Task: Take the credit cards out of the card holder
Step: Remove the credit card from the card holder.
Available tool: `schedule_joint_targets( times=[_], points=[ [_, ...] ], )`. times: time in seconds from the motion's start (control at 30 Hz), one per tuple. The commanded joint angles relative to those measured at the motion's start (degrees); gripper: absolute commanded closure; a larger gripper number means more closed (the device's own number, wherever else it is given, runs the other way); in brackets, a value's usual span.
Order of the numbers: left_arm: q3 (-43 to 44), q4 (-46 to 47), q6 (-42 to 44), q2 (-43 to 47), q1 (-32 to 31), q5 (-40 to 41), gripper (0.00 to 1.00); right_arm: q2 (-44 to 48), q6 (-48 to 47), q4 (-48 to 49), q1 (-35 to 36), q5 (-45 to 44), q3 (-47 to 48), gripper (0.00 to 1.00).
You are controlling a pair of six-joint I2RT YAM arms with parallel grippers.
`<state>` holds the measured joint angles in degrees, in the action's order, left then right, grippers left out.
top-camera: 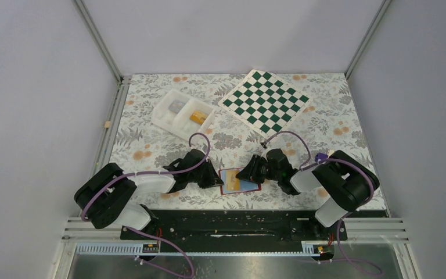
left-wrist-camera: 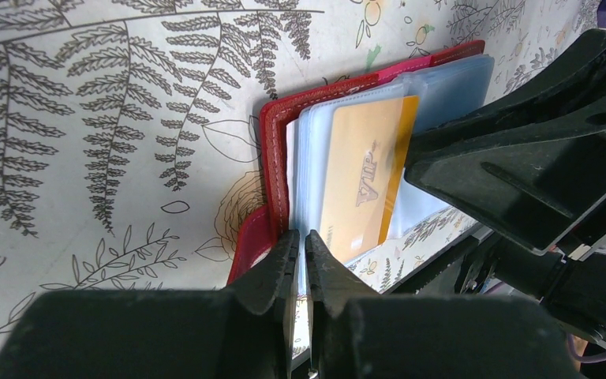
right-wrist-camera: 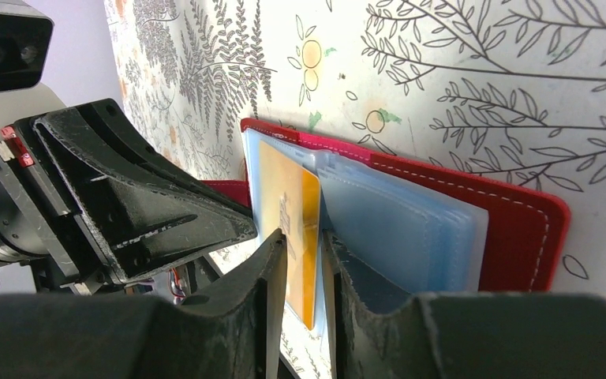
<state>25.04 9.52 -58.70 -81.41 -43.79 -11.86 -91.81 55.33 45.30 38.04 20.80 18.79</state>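
Red card holder (left-wrist-camera: 274, 150) pinched by left fingers (left-wrist-camera: 280, 272); right fingers (right-wrist-camera: 272, 272) parted around orange card (right-wrist-camera: 288, 197).

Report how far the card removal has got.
Done: two loose cards seemingly lie in the white tray. In hand: left tool pinches the wallet; right tool, open, straddles an orange card still sleeved. To do: pull it out; further cards, cannot tell.

a lab test cell, with grey walls (top-camera: 232, 35) and aluminium framing (top-camera: 97, 40).
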Motion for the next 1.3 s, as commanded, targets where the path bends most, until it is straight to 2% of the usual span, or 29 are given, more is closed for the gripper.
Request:
schedule_joint_targets(
  times=[0.0,0.17,0.23,0.33,0.63,0.97,1.17,1.27],
  points=[
    [-1.61,-5.91,2.28,-3.85,-0.01,4.75,0.91,-2.58,-0.59,1.93,0.71,-0.19,0.05,0.70],
    [-1.74,-5.82,2.09,-3.75,0.00,4.80,0.91,-4.74,0.46,5.37,0.70,0.43,-0.55,0.72],
    [-1.70,-5.87,2.00,-3.80,-0.02,4.88,0.91,-4.58,0.65,5.83,0.66,-0.14,-1.19,0.79],
    [-1.79,-6.34,1.92,-4.12,-0.01,5.14,0.91,-3.03,0.01,5.36,0.60,-0.99,-2.15,1.00],
    [-1.93,-8.54,2.46,-4.04,0.01,7.61,0.91,9.50,-5.89,-8.60,-0.87,-5.00,-1.89,1.00],
    [-2.53,-8.36,2.62,-4.52,0.02,8.16,0.91,13.48,-8.83,-12.15,-4.55,-1.81,-3.00,1.00],
    [-1.39,-9.39,2.73,-2.32,-0.05,8.05,0.90,22.76,-8.28,-21.27,-5.52,-4.86,-3.24,1.00],
    [0.18,-11.86,2.91,0.45,0.02,7.95,0.86,28.68,-8.11,-27.86,-5.53,-8.18,-2.57,1.00]
  ],
)
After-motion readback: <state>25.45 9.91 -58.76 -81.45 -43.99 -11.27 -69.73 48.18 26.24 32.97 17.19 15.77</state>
